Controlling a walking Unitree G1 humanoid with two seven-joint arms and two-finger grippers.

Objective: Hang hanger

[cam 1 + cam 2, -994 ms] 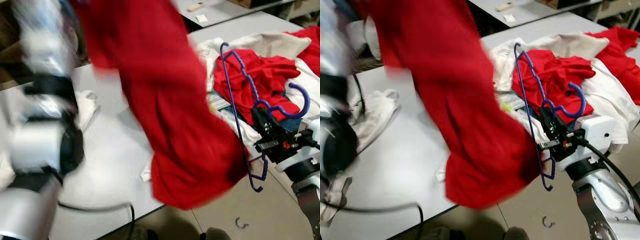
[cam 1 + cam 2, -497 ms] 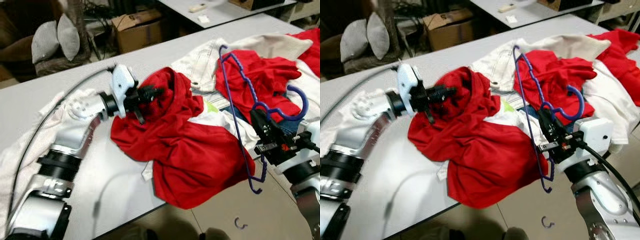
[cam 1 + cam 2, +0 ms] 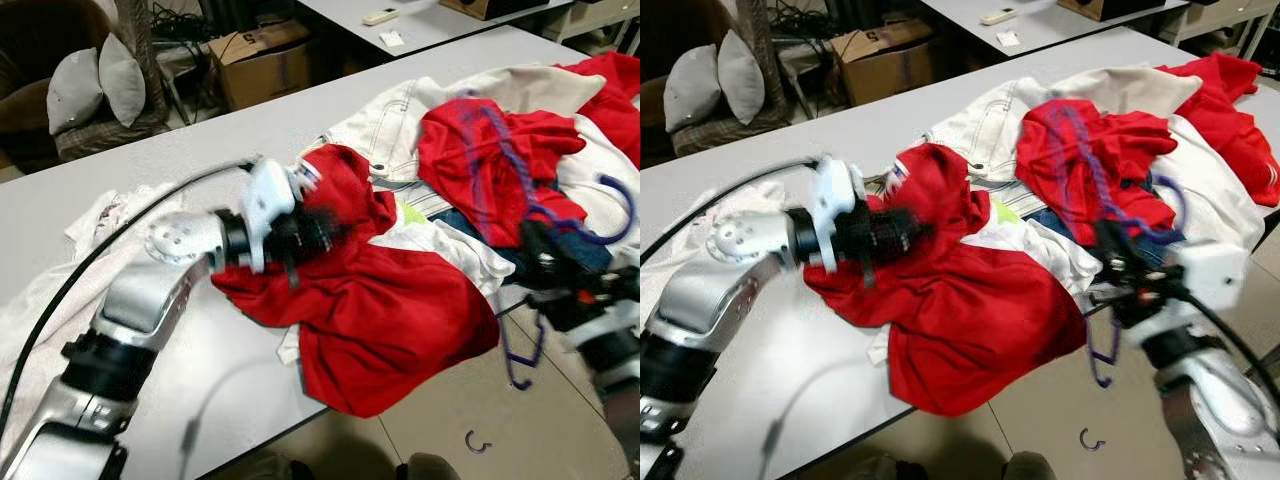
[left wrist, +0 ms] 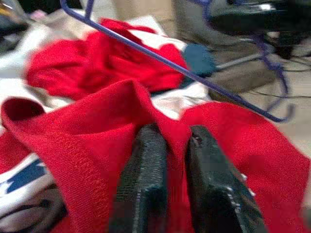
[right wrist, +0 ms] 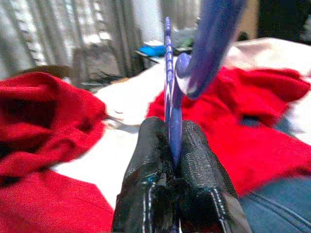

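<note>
Across the table lies a clothes pile. At its near edge, the left gripper pinches a fold of the red shirt; that fold could slip free. Over the pile, the right gripper clamps the purple hanger, which may snag cloth.

your left arm reaches forward across the table, bent at the elbow, and the left gripper has its two black fingers pinched together on a fold of the red shirt. your right arm sits low at the table's edge; the right gripper is clamped on the purple hanger.
</note>
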